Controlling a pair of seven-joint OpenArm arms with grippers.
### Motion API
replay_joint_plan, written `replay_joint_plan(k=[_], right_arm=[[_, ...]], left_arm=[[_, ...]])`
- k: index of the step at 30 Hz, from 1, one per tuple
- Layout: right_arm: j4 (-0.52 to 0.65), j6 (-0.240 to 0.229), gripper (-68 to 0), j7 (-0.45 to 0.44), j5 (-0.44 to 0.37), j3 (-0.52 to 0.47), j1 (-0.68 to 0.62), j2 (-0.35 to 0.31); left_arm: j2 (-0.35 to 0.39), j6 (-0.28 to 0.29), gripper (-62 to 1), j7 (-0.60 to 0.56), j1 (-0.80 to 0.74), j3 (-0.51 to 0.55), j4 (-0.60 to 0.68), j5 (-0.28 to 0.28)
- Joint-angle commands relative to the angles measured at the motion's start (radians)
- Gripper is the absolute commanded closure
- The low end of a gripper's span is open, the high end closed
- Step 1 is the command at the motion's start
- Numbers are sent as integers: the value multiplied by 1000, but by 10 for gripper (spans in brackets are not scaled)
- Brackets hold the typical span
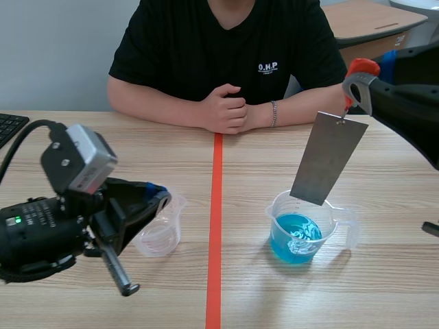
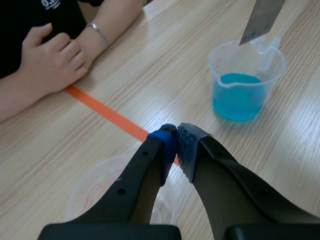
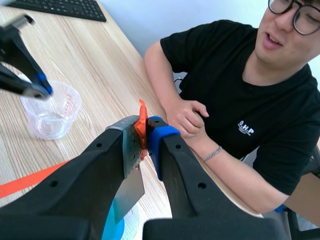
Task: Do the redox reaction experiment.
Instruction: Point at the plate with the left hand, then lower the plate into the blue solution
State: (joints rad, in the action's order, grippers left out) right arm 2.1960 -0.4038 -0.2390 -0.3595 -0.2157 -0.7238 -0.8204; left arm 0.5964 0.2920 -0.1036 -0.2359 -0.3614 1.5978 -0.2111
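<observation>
**Plate above beaker, grip partly hidden**

Scene: grey metal plate [image 1: 328, 159] hangs just above clear beaker of blue liquid [image 1: 296, 241].
Left wrist: left gripper [image 2: 176, 145] clenched on nothing above empty clear plastic cup [image 2: 95, 190], rim mostly hidden.
Right wrist: right gripper [image 3: 145, 132] pinches orange clip [image 3: 142, 117]; plate cut off.

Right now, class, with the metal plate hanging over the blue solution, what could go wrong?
1. The metal plate hangs tilted from the orange clip in the right gripper; lowered so, it might catch the beaker rim and splash.
2. The left gripper is shut above the empty cup; lowered, it may tip the cup.
</observation>
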Motion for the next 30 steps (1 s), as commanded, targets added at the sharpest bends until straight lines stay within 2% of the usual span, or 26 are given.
replay_joint_plan(k=[1, 4, 7, 15, 23, 30], right_arm=[[1, -11, -15, -15, -11, -8, 12, -2], [-1, -32, -15, -15, -11, -8, 12, -2], [-7, -32, -15, -19, -11, -8, 12, -2], [-76, -39, -15, -83, -8, -7, 20, -2], [-138, -73, -15, -82, -7, 18, 105, -2], [-178, -85, -15, -120, -7, 48, 121, -2]], left_arm=[[21, -3, -40, -30, -55, 38, 19, -14], [63, -21, -40, -64, -167, 120, 42, -19], [87, -38, -40, -66, -278, 203, 56, -41], [77, -149, -40, -87, -536, 353, 60, -41], [-53, -152, -40, -80, -715, 483, 60, -39], [-172, -178, -40, -79, -821, 534, 60, -32]])
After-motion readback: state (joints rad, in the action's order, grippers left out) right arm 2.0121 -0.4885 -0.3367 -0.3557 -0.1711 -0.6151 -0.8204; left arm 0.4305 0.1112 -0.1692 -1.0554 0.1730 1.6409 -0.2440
